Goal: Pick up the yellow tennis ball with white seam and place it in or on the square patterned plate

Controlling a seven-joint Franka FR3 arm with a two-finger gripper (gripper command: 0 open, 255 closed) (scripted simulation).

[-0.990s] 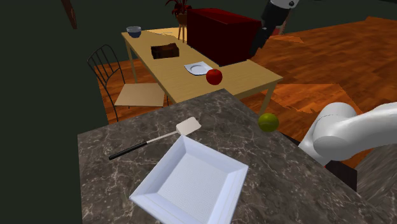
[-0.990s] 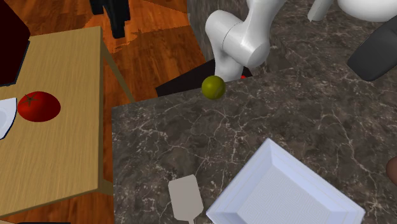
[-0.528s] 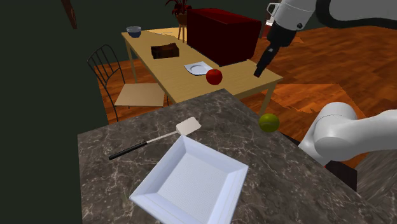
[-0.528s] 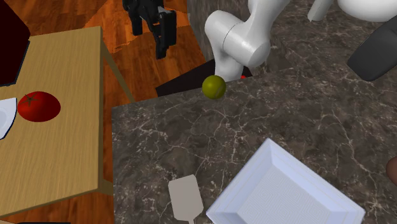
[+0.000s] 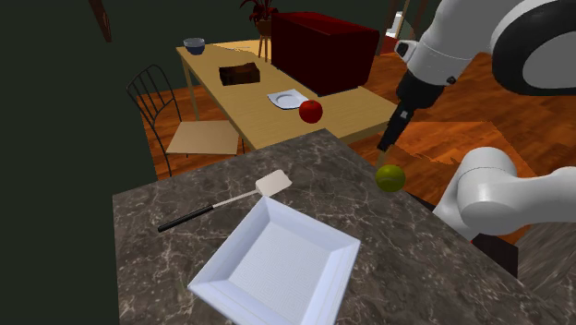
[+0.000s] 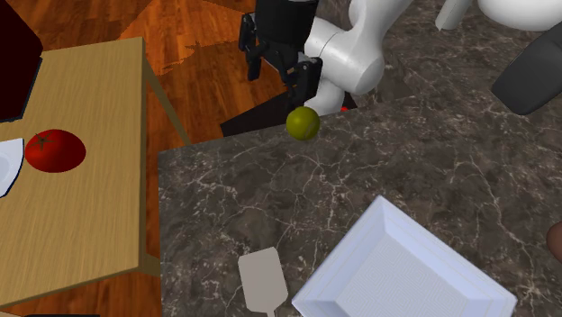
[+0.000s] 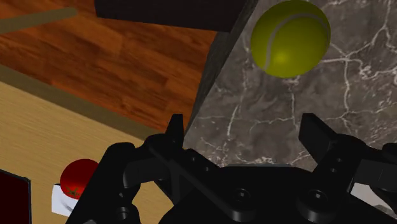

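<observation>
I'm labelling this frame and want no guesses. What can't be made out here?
Second exterior view: the square white plate and the pale flat spatula are cut off by the bottom edge; a brown thing at the right edge is too cropped to identify.
Wrist view: the red tomato is partly hidden by the black gripper.
Shoulder view: the seam of the yellow-green tennis ball is too small to see.

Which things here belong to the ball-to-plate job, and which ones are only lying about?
For the job: yellow-green tennis ball, white square plate, gripper, which is open near the ball.

Lying about: spatula, red fruit, small plate, bowl, chair.
</observation>
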